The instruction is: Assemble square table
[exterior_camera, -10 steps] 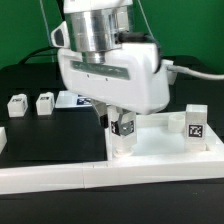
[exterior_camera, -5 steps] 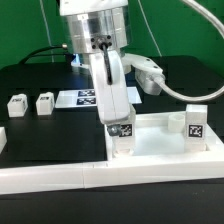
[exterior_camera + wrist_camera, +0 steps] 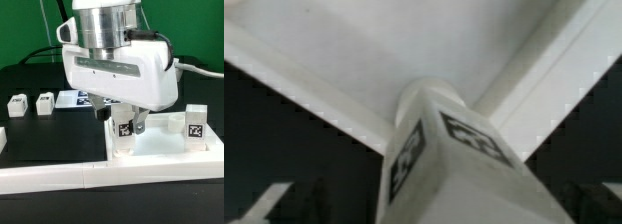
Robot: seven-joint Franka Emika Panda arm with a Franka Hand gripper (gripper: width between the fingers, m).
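Claw (image 3: pixel 125 122): spread, straddling the leg (image 3: pixel 122 140) without pinching it.
Leg: upright in a corner of the square table (image 3: pixel 165 150).
Next grip: low, square, then twist without tilting.

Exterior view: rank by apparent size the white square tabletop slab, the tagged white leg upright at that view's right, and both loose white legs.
1. White square tabletop slab
2. Tagged upright white leg
3. Loose white leg and neighbouring loose white leg: alike, unranked; apparently farther back.
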